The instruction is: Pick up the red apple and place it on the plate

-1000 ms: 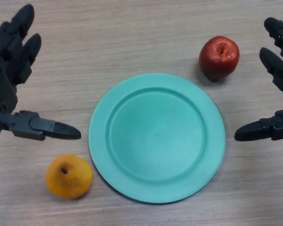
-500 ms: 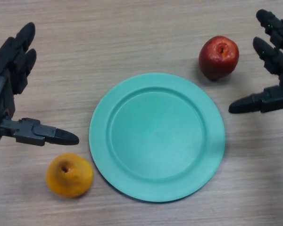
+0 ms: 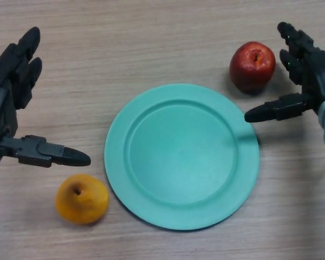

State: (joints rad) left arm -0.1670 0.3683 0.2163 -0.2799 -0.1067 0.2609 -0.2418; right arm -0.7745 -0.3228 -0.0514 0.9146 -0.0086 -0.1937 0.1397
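Apple [image 3: 252, 65], one red one, sits on the table [image 3: 151, 43] just beyond the plate's [image 3: 181, 157] upper right rim. One teal plate, nothing in it. One orange [image 3: 82, 198] lies at its lower left. Right hand [image 3: 306, 73] spread wide beside the apple, not touching. Left hand [image 3: 11, 108] spread too, grasping nothing.

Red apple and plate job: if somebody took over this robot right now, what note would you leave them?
Right hand: open, fingers spread, just right of the round red apple, not touching it.
Left hand: open, idle at the left edge.
The apple sits on the wooden table, off the upper right rim of the round teal plate, which holds nothing.
Orange fruit: on the table, lower left of the plate.
Done: nothing yet.
Left: grasp, lift, place on the plate.
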